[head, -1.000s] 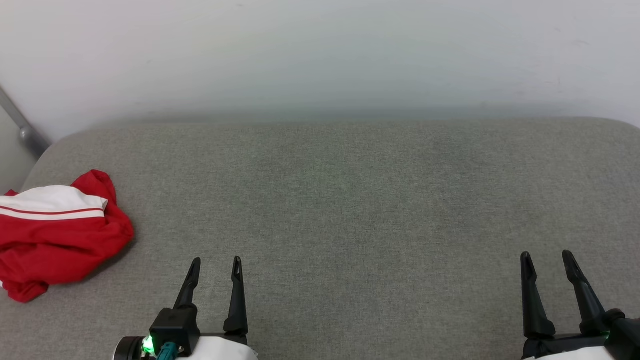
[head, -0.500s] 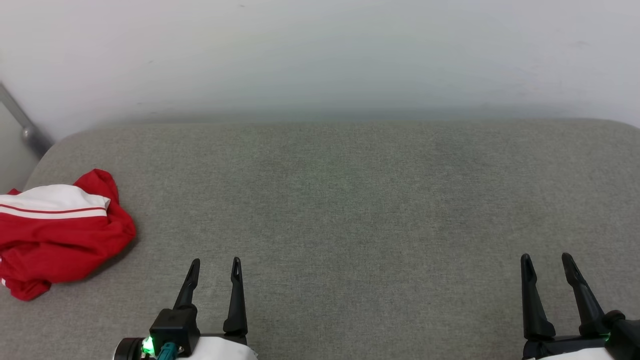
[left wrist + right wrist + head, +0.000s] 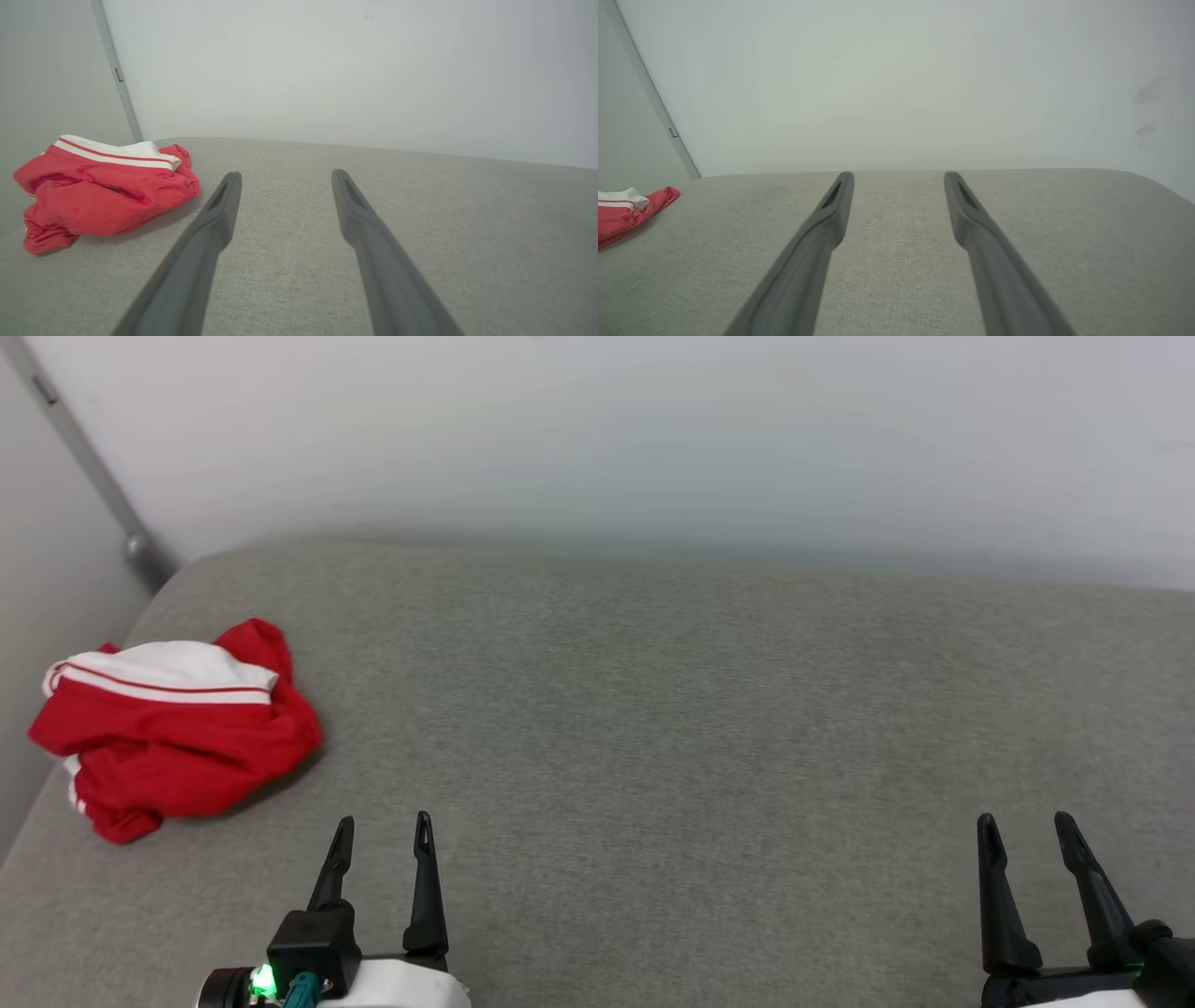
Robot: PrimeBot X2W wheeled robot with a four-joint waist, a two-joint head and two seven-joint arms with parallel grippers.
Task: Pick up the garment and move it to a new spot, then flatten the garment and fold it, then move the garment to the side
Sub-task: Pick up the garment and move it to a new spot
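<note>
At 10 o'clock on the cushion [image 3: 672, 728] we find the garment [image 3: 177, 733] crumpled; left gripper [image 3: 384, 819] and right gripper [image 3: 1022, 819] fingers released.

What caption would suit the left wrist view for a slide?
Open left gripper over the grey cushion, with the crumpled red garment lying apart to its left.
</note>
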